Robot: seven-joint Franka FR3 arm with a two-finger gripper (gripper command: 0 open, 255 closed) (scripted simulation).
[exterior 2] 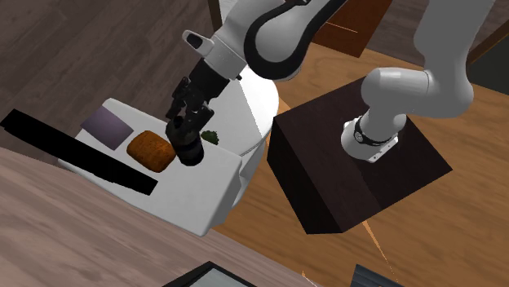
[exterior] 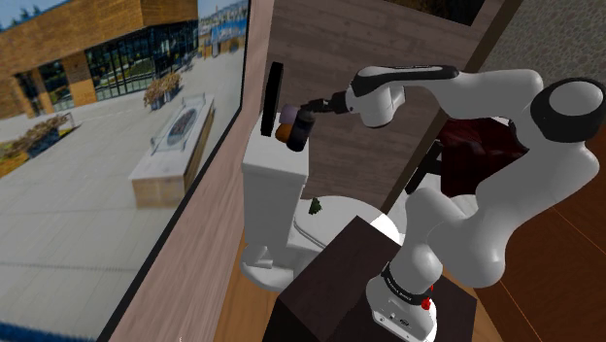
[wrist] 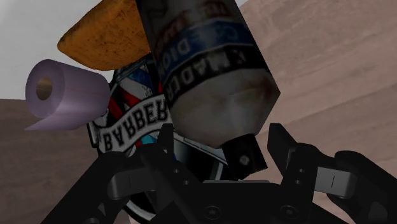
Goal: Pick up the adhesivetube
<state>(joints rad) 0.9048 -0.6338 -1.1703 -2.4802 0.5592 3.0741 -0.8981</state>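
The adhesive tube (wrist: pixel 203 63) is dark grey with a blue and black printed label and a black cap at its narrow end. My gripper (wrist: pixel 222 137) is shut on it near that capped end, one finger against each side. In the shoulder view the tube (exterior: pixel 303 131) stands roughly upright at the gripper (exterior: pixel 309 119), over the white toilet tank (exterior: pixel 277 180). From the second exterior view the tube (exterior 2: pixel 190 149) hangs at the gripper's (exterior 2: pixel 186 130) tip beside a brown sponge (exterior 2: pixel 150 150). I cannot tell whether the tube touches the tank lid (exterior 2: pixel 196 192).
On the tank lid lie the brown sponge (wrist: pixel 108 35), a purple paper roll (wrist: pixel 63 92) and a black barber sign (exterior 2: pixel 73 151) leaning at the back. A small green object (exterior 2: pixel 210 136) sits nearby. A wooden wall and large window (exterior: pixel 97 146) border the tank; the dark stand (exterior 2: pixel 359 163) sits in front of the toilet.
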